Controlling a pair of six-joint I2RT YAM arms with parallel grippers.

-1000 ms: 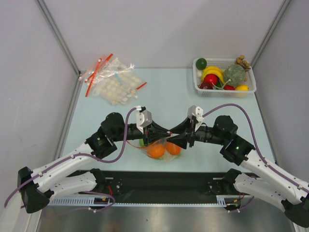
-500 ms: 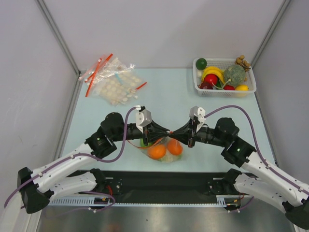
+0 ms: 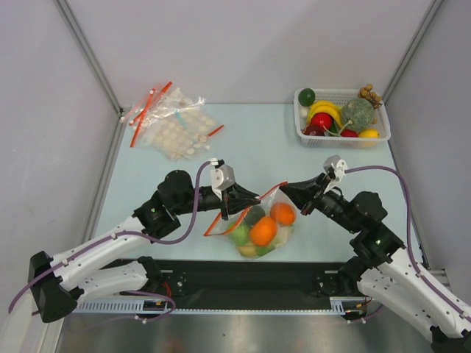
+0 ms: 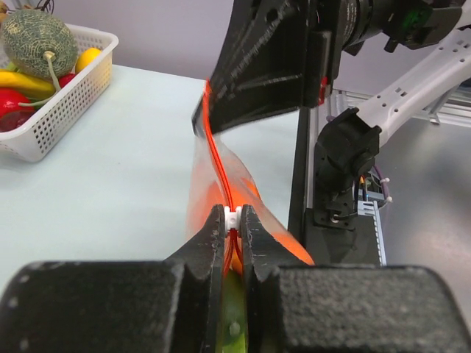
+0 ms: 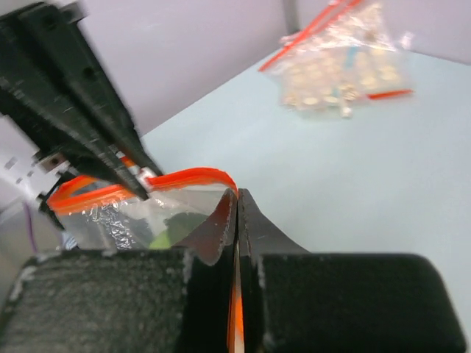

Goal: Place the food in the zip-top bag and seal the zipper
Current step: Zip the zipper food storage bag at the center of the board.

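The clear zip-top bag [image 3: 274, 234] hangs between my two grippers above the table's near edge. It holds two oranges [image 3: 263, 231], a light green piece [image 3: 239, 235] and a dark green piece [image 3: 255, 215]. The red-orange zipper [image 3: 259, 198] is stretched taut along its top. My left gripper [image 3: 241, 202] is shut on the white slider [image 4: 233, 215] on the zipper [image 4: 218, 158]. My right gripper [image 3: 288, 189] is shut on the zipper's right end [image 5: 221, 175]. It also shows in the left wrist view [image 4: 210, 110]. The left gripper shows in the right wrist view [image 5: 143, 190].
A white basket [image 3: 372, 137] at the back right holds more toy fruit, including a melon, bananas and a lemon. It also shows in the left wrist view [image 4: 66, 103]. Crinkled disc-dotted bags [image 3: 173, 121] with red strips lie at the back left and show in the right wrist view [image 5: 342, 70].
My right gripper has pulled away to the right with the zipper end. The zipper has stretched out between the grippers. The bag and its food have swung right and lower.
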